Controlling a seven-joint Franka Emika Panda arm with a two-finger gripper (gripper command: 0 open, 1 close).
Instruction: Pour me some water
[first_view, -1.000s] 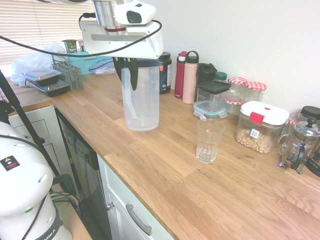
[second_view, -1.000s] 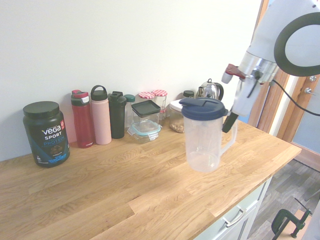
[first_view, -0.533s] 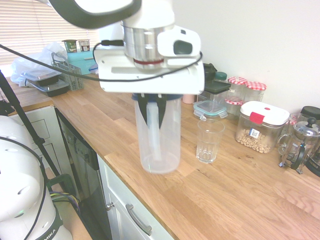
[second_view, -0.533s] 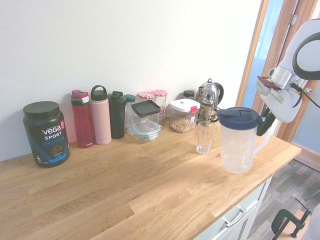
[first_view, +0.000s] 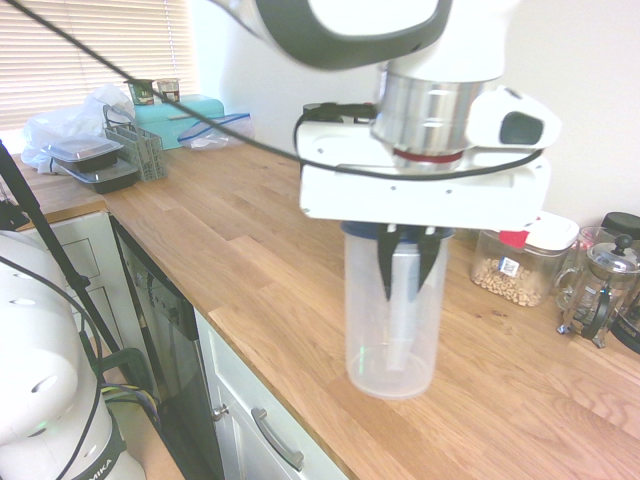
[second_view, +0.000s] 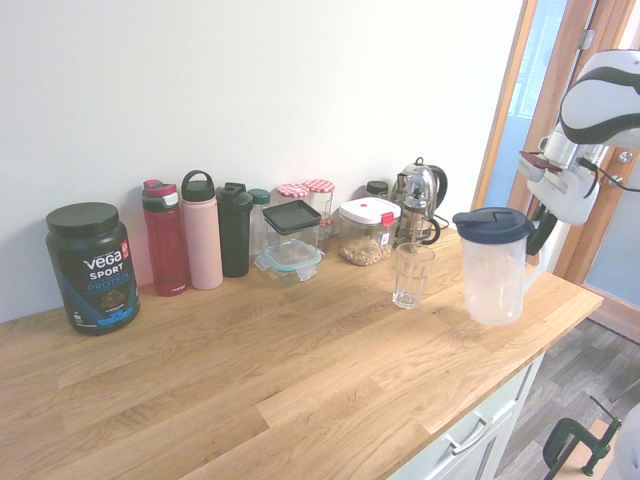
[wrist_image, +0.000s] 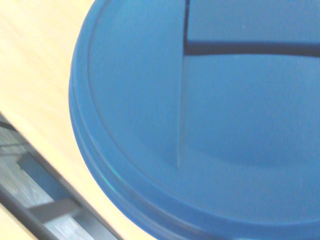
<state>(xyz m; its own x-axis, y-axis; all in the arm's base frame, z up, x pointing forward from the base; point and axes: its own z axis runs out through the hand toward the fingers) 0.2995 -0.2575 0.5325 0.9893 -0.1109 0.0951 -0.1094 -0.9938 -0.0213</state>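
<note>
At the far left of the second exterior view a dark protein tub (second_view: 90, 266) is seen against the wall, followed rightward by a red bottle (second_view: 165, 238), a pink bottle (second_view: 201, 230) and a black bottle (second_view: 235, 229). Next in the row a clear container with a black lid (second_view: 291, 238) is found, with two checked-lid jars (second_view: 307, 190) behind it and a white-lidded canister (second_view: 367, 230) just beside it. A French press (second_view: 418, 200) is set further right near the wall. In front of it, right of centre, an empty glass (second_view: 412, 275) stands upright on the wooden counter (second_view: 250, 380). Near the glass but apart from it, towards the right of the frame, the clear pitcher (second_view: 492, 267) with its blue lid (second_view: 491, 224) is held upright, its base close to the counter; whether it touches cannot be told. At the right edge the gripper (second_view: 540, 232) is closed on the pitcher's handle. In the first exterior view the pitcher (first_view: 392, 320) hangs below the gripper (first_view: 405, 265) at lower centre, hiding the glass. The wrist view is filled by the blue lid (wrist_image: 210, 120)
</note>
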